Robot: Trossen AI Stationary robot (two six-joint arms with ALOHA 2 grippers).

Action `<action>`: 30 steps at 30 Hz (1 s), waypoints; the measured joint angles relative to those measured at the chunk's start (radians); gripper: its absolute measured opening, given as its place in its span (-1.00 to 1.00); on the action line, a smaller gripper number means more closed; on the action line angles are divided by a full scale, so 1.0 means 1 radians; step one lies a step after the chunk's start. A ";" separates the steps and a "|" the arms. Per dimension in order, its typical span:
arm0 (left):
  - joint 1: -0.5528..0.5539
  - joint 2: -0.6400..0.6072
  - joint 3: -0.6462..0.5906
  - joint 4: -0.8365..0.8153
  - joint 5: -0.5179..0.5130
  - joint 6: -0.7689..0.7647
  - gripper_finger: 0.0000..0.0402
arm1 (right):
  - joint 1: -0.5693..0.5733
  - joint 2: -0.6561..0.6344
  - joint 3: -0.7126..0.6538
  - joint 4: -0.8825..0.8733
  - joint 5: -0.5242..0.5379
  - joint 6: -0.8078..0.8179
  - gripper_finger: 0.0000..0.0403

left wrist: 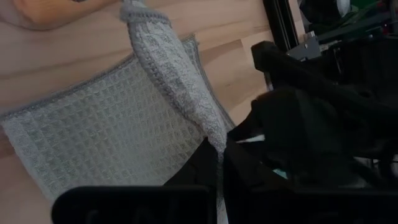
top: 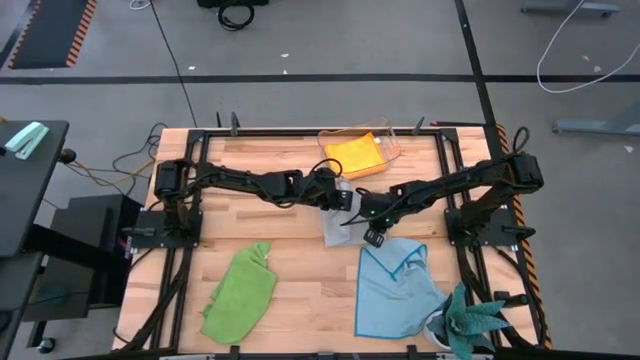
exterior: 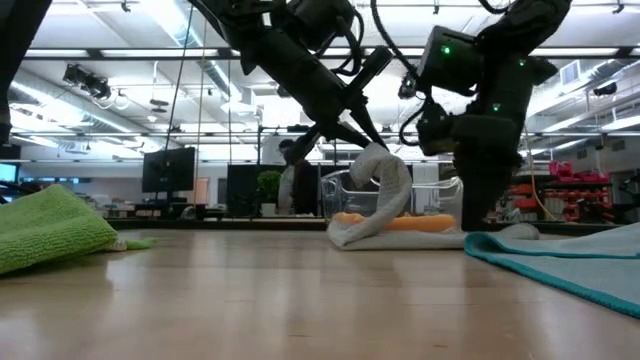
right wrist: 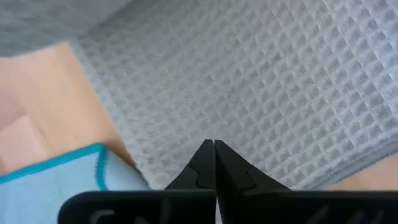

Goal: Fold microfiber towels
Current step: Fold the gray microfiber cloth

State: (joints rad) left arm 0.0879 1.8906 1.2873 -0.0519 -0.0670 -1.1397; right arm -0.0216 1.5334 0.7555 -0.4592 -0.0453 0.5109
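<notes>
The grey towel (top: 335, 226) lies at the table's middle, with one part drawn up in a bunched strip (exterior: 388, 175). My left gripper (left wrist: 217, 155) is shut on that strip. My right gripper (right wrist: 214, 144) is shut with nothing between its fingers. It points down over the grey towel's flat part (right wrist: 261, 81), close to the light blue towel (top: 393, 290) lying at the near right. The lime green towel (top: 240, 292) lies crumpled at the near left. The orange-yellow towel (top: 355, 156) rests in the clear box at the far edge. My left gripper pinches a gathered strip of the grey towel (left wrist: 212, 132) between its two fingers, coming slanting down from the table's left. The strip rises off the table in an arch, while the rest of the towel (left wrist: 93, 130) lies flat on the wood. My right gripper's shut tips stand over the grey towel's flat part; I cannot tell whether they touch it.
A clear plastic box (top: 385, 145) stands at the far edge. A teal spiky plant (top: 470, 322) stands at the near right corner, beside the light blue towel. Bare wood (top: 300, 300) shows between the green and blue towels.
</notes>
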 joint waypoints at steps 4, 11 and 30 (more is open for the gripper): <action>0.000 0.001 0.000 0.001 0.001 -0.001 -0.95 | -0.003 -0.033 0.001 -0.010 -0.004 -0.005 -1.00; 0.000 0.001 0.000 0.004 0.001 -0.020 -0.95 | -0.002 -0.152 0.002 -0.154 0.003 -0.026 -1.00; -0.033 0.113 0.068 0.110 0.034 -0.072 -0.95 | -0.010 -0.433 0.004 -0.324 0.078 -0.009 -1.00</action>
State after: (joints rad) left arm 0.0553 2.0037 1.3553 0.0585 -0.0334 -1.2113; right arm -0.0315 1.1008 0.7593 -0.7836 0.0330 0.5022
